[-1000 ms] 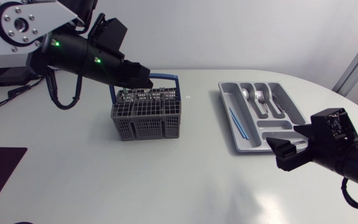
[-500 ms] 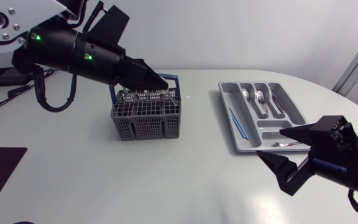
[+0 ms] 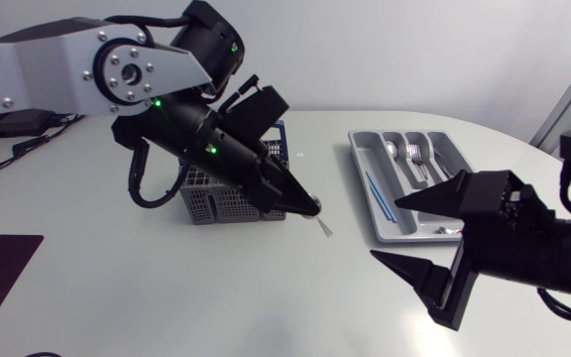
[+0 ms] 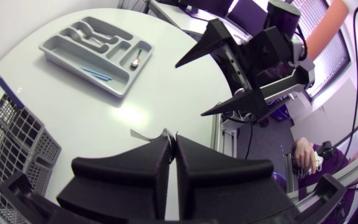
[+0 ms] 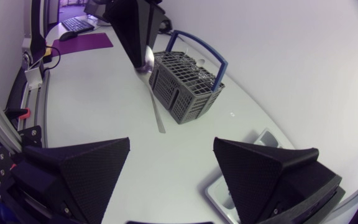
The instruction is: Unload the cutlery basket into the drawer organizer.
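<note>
Head view has the left gripper [image 3: 308, 205] clamped on a utensil [image 3: 321, 226] hanging slantwise from its tip, just past the basket [image 3: 204, 206], pointing toward the right gripper [image 3: 385, 230], gaping wide and empty, nearer the tray [image 3: 357, 154].

Left pincer [image 3: 310, 206] clamped, right pincer [image 3: 385, 230] agape

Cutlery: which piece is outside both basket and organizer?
The utensil clamped by the left gripper, jaws shut, hanging above the table; others sit in the organizer or basket.
</note>
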Action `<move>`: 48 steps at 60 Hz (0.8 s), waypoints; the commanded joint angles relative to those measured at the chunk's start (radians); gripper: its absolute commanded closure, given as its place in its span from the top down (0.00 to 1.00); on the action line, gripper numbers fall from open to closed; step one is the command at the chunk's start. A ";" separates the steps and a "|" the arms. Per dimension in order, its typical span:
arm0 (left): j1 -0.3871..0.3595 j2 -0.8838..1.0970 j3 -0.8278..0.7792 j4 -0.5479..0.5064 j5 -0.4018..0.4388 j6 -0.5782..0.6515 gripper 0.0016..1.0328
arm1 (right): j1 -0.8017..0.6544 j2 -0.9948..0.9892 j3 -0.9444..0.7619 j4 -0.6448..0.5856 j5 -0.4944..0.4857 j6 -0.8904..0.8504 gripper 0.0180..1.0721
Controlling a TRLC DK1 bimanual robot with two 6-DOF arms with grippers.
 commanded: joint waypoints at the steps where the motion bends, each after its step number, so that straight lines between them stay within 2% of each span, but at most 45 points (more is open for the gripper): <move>1: -0.020 0.040 0.076 -0.038 0.040 0.079 0.03 | 0.008 0.035 0.017 0.017 -0.035 -0.049 0.92; 15: -0.053 0.121 0.204 -0.202 0.075 0.202 0.03 | -0.018 0.124 0.071 -0.035 -0.197 -0.147 0.87; 26: -0.054 0.173 0.273 -0.316 0.080 0.311 0.03 | -0.036 0.204 0.129 -0.070 -0.269 -0.210 0.85; 30: -0.054 0.185 0.287 -0.336 0.082 0.334 0.03 | -0.067 0.233 0.154 -0.089 -0.335 -0.230 0.79; 37: -0.053 0.198 0.302 -0.353 0.088 0.355 0.03 | -0.076 0.258 0.158 -0.087 -0.346 -0.259 0.78; 43: -0.050 0.211 0.336 -0.393 0.100 0.374 0.03 | -0.087 0.273 0.146 -0.081 -0.369 -0.299 0.61; 48: -0.051 0.222 0.360 -0.413 0.105 0.377 0.03 | -0.088 0.288 0.134 -0.070 -0.375 -0.319 0.52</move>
